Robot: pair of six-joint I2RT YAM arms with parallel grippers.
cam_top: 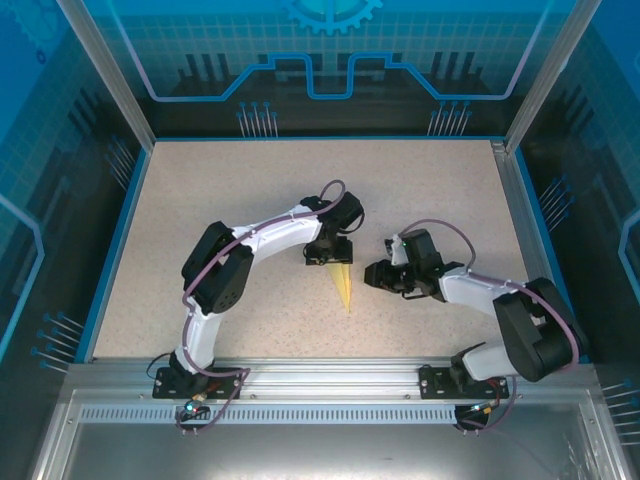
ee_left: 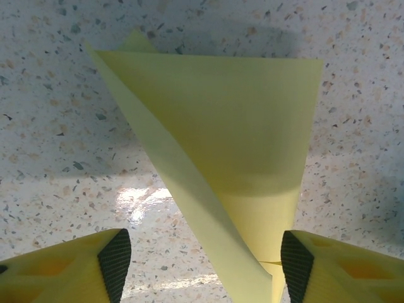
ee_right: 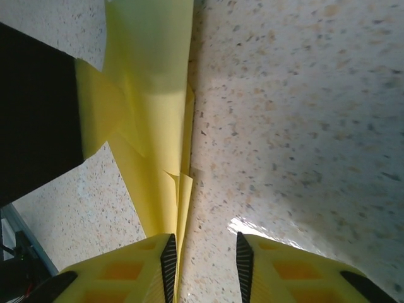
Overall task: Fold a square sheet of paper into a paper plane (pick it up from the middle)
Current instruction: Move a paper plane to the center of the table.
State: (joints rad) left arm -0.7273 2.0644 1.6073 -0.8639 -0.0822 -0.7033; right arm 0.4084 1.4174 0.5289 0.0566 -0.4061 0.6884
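No readable text, numbers or brand marks.
Graphics only: half a gear symbol (cam_top: 331, 12) at the top edge of the blue back panel (cam_top: 200, 50), with circuit-style lines (cam_top: 330, 85) below it. There are similar lines on the side panels (cam_top: 40, 200), and none of them form letters or digits.
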